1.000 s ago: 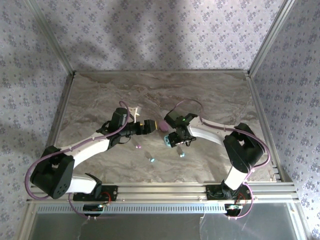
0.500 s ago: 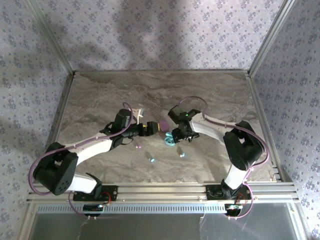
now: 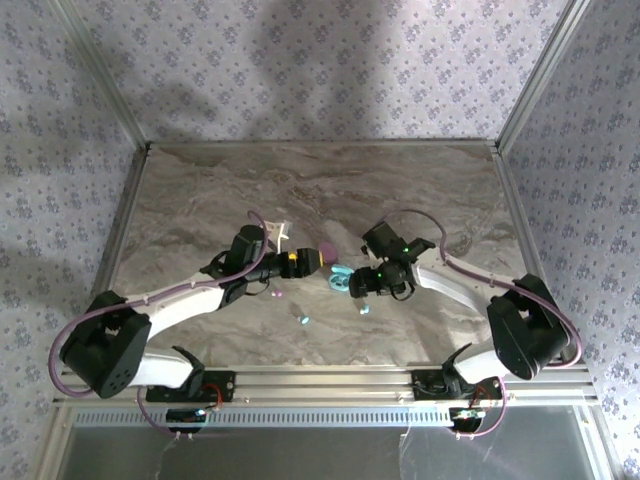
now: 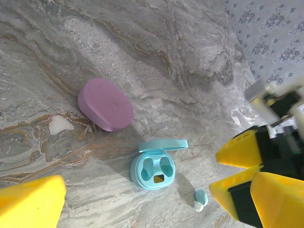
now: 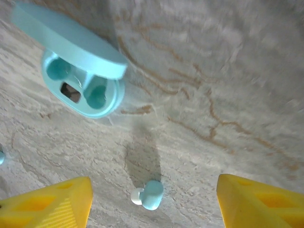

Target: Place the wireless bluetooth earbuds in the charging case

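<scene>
From above, on the marble-patterned table (image 3: 200, 190): left gripper (image 3: 314, 262) pointing right, just beside the pink case (image 3: 326, 250). Right gripper (image 3: 362, 287) pointing left, just beside the teal case (image 3: 340, 278). Cannot tell from this height how either pair of jaws stands. Toward the arm bases, three tiny buds on bare table, none in a case: first teal earbud (image 3: 365, 308) just by the right gripper, second teal earbud (image 3: 303, 320) near the middle, pink earbud (image 3: 279, 294) below the left wrist.

Closer, through the left wrist camera: own yellow wedge fingers (image 4: 31, 204) far apart at the lower corners, spread wide and holding nothing. Pink case as a smooth matte oval pebble, lid down. Teal case with its lid hinged up, two rounded wells inside, both empty, and a small dark and amber window between them. First teal earbud lying just beside that case, near the other arm's yellow fingers.

Through the right wrist camera: own yellow fingers spread wide, empty, with the first teal earbud on the table between them, touching neither. Glossy teal bulb with a pale white tip and a soft shadow behind. Teal case at upper left, raised lid seen as a flat oval slab, wells bare.
</scene>
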Robot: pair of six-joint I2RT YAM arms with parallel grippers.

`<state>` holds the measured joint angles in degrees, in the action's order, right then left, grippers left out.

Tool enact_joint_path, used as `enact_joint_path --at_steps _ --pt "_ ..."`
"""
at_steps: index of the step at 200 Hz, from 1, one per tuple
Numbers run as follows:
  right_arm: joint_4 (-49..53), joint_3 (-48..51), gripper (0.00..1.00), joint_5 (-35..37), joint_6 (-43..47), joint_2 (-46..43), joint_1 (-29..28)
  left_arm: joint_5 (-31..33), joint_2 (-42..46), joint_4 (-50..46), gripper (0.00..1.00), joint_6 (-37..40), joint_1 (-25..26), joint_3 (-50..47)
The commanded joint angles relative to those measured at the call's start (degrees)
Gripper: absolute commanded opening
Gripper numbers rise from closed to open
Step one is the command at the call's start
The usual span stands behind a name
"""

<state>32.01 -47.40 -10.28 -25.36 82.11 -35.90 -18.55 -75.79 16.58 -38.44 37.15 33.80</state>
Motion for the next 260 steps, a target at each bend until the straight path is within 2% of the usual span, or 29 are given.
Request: enact_joint_path --at_steps 1,57,143,260 --pt "-3.6 2.8 0.67 -7.1 -3.8 -0.8 0.2 1.3 1.1 1.5 1.0 0.3 0.4 -0.2" --pt "-6.8 7.7 0.59 -11.6 -7.7 -2.7 2.5 1.6 0.3 1.4 1.0 0.5 0.4 0.0" --pt "-7.4 8.6 0.45 -13.0 -9.1 -0.2 2.9 1.1 -1.5 1.8 1.0 0.2 0.6 0.4" --pt "-8.8 5.3 0.41 -13.9 -9.3 3.7 1.9 0.7 -1.9 1.4 1.0 0.3 0.9 0.9"
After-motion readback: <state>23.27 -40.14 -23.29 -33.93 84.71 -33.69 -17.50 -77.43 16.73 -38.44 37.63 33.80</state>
